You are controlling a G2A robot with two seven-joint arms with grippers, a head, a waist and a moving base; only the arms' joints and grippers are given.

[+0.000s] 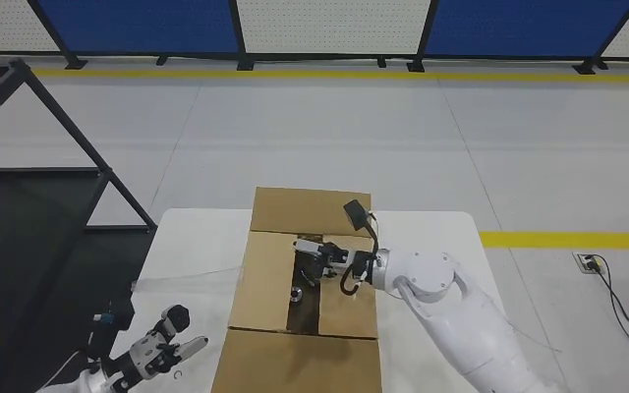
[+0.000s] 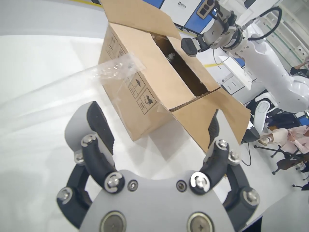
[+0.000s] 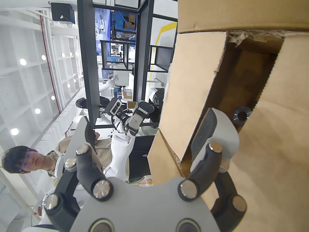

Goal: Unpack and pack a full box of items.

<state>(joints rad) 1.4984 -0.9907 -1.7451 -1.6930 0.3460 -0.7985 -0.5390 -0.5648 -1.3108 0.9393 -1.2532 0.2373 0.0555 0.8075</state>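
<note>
right claw (image 3: pixel 147 121): wide open, empty; straddles the edge of a flap (image 3: pixel 190 85) of the cardboard box (image 1: pixel 263 285); contact can't tell
left claw (image 2: pixel 157 131): wide open, empty; box ahead of it, well apart
item: small metal cylinder (image 3: pixel 242 115) down inside the box, just beyond right claw
risk: half-shut flaps leave a narrow slot; claw could snag a flap and drag the box; loose clear tape (image 2: pixel 115 69) might catch
views: right wrist shows the cylinder's bore; left wrist shows tape and the box side; top shows slot layout

box (image 1: pixel 263 285) insides mostly hidden by cardboard and shadow, small round metal thing (image 3: pixel 241 115) inside plain to see in the right wrist view, near flap (image 1: pixel 295 368) clipped at the top view's edge, tape strip (image 2: pixel 115 68) kinda blurred
</note>
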